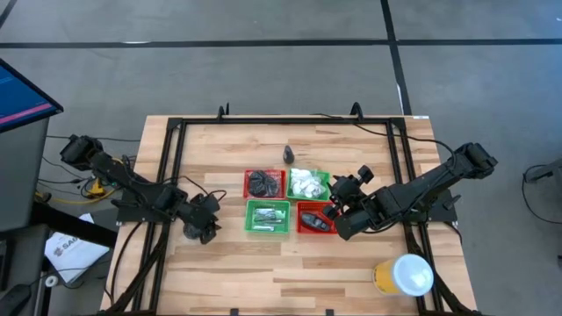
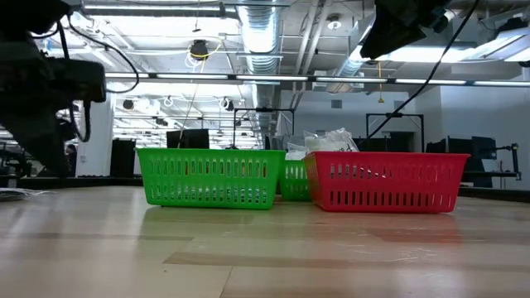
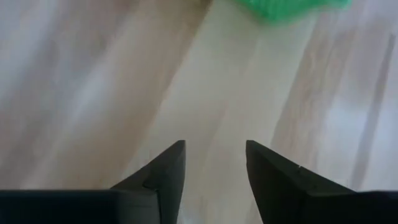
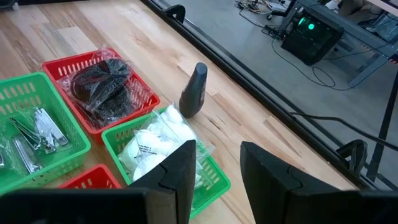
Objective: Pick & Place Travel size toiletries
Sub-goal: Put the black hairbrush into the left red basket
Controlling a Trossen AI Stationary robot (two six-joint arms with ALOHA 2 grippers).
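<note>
Lone dark mini bottle (image 4: 194,91) stands outside the baskets: rigid, light, tippy, likely slick; pinch mid-body. Right gripper (image 4: 217,171) parted, empty; left gripper (image 3: 215,168) likewise.

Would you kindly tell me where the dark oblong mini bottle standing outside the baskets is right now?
In the high view, the dark oblong mini bottle stands alone on bare wood toward the table's far edge, just beyond the red mesh basket of black coils and the green mesh basket of white packets.

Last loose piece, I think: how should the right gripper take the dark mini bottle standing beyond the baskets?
Grip the dark mini bottle around its slimmer upper body, coming from above. It stands upright and alone on the table, widening at the base, with the baskets close on one side only.
</note>
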